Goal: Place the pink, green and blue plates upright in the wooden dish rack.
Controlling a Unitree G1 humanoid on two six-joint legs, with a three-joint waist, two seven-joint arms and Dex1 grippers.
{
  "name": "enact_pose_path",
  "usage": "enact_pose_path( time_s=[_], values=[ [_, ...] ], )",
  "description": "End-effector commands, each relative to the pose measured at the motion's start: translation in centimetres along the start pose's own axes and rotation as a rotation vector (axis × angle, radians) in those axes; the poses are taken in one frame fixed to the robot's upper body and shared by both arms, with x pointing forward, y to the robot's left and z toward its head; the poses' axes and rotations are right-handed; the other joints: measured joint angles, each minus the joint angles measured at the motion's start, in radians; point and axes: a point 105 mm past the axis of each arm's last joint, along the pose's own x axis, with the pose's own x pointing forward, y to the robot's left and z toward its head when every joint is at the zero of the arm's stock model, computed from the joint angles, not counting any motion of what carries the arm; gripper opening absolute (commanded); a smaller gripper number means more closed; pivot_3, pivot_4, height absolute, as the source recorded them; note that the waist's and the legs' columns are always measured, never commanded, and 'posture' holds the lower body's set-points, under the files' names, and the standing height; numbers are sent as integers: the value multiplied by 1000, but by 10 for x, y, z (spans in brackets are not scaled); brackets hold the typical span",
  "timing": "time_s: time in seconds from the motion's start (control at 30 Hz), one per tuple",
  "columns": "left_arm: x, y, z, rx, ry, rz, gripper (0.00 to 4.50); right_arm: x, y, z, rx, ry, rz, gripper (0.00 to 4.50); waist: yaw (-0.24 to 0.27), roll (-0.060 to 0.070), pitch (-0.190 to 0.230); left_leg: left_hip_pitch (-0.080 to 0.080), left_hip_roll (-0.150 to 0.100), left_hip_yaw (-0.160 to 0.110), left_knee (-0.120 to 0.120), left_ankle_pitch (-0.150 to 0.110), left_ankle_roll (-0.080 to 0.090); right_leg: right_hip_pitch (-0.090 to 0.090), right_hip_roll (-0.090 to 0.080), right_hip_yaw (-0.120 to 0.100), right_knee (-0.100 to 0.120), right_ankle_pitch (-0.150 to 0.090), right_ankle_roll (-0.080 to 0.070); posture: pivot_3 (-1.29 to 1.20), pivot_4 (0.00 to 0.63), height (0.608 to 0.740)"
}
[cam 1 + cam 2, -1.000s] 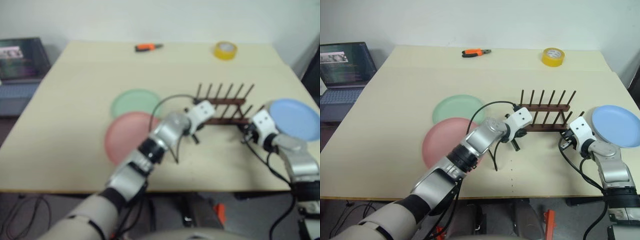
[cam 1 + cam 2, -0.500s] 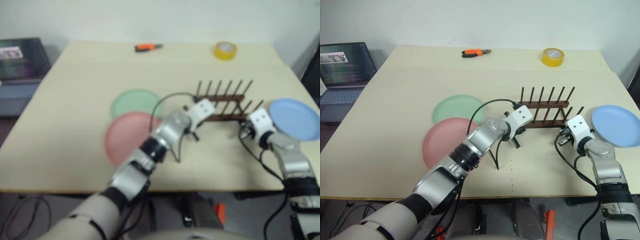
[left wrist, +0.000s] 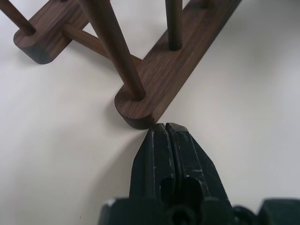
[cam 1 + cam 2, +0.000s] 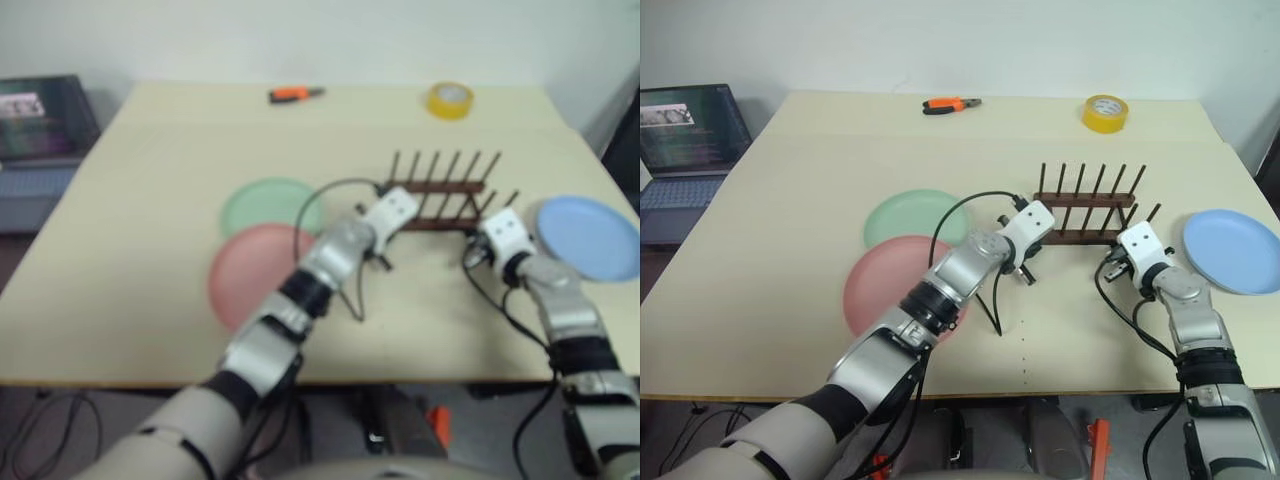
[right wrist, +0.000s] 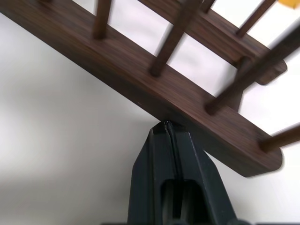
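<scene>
Pale table [image 4: 760, 250], laptop [image 4: 685, 125] off its left edge; both closed, empty grippers [image 3: 167, 129] [image 5: 165, 125] press the rack's [image 4: 1080, 215] near rail.

the right end effector [image 5: 165, 127] has its two black fingers pressed together, tips touching the side of the near rail of the wooden dish rack [image 5: 140, 77]. thin pegs rise from both rails above the pale tabletop [image 5: 56, 140].

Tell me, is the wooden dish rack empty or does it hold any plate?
Empty. The wooden dish rack shows bare pegs; all three plates lie flat on the table.
</scene>
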Motion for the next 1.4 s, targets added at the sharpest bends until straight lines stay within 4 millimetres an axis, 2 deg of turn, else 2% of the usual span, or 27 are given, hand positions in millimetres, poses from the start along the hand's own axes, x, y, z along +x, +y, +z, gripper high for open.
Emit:
enact_pose_path(
  time_s=[0.03, 0.33, 0.57, 0.7, 0.8, 0.97, 1.0, 1.07, 1.23, 1.4],
  values=[
    [-1, 7, 6, 10, -13, 32, 71, 7, 2, 15, -14, -57, -5, 0, 0, 0, 0, 0, 0, 0, 0, 0, 0, 0, 0, 0, 0, 0, 0, 0, 150, 740],
    [1, 10, 9, 11, -21, 53, 71, 13, 9, 24, -23, -98, 18, 0, 0, 0, 0, 0, 0, 1, 0, 0, 0, 0, 0, 0, 0, 0, 0, 0, 150, 740],
    [-2, 12, 9, 34, -18, 50, 71, 12, 15, 22, -22, -95, 49, 0, 0, 0, 0, 0, 0, 2, 0, 0, 0, 0, 0, 0, 0, 0, 0, 0, 150, 740],
    [-18, 22, 11, 23, -23, 34, 71, -5, 32, 36, -4, -144, 179, 0, -1, 1, 0, 0, 1, 3, -1, 0, 0, -1, 0, 0, 0, 0, 0, 0, 150, 740],
    [-39, 34, 18, 17, -47, 32, 71, -32, 42, 59, 9, -204, 291, 0, 1, 3, 2, -1, 2, 2, -3, 0, 0, -2, 1, 0, 0, -1, -1, 0, 150, 740],
    [-71, 40, 32, 14, -117, -9, 71, -66, 36, 86, 26, -209, 337, 0, 5, 3, 2, -2, 2, 2, -2, 0, -1, -2, 0, 0, 0, -1, -1, 0, 150, 740],
    [-76, 40, 35, 11, -134, -22, 418, -71, 32, 89, 35, -206, 333, 0, 6, 3, 2, -2, 2, 2, -1, 0, -1, -2, 0, 0, 0, -1, -1, 0, 150, 740],
    [-85, 37, 40, 1, -166, -75, 930, -79, 24, 95, 45, -204, 328, 589, 7, 3, 2, -2, 2, 1, -1, 0, -1, -1, -1, -1, 0, -1, -1, 0, 150, 740],
    [-102, 38, 48, 0, -230, -159, 2729, -93, -12, 100, 16, -177, 227, 2306, 6, 3, 2, -2, 2, 1, -1, 0, 0, -1, -1, -1, -1, -1, -1, 0, 150, 740],
    [-109, 41, 55, -7, -275, -194, 4496, -104, -52, 89, -12, -106, 106, 4006, 7, 2, 3, -2, 1, 1, -1, -1, 0, -2, 0, -1, -1, -1, -1, 0, 150, 740]
  ],
)
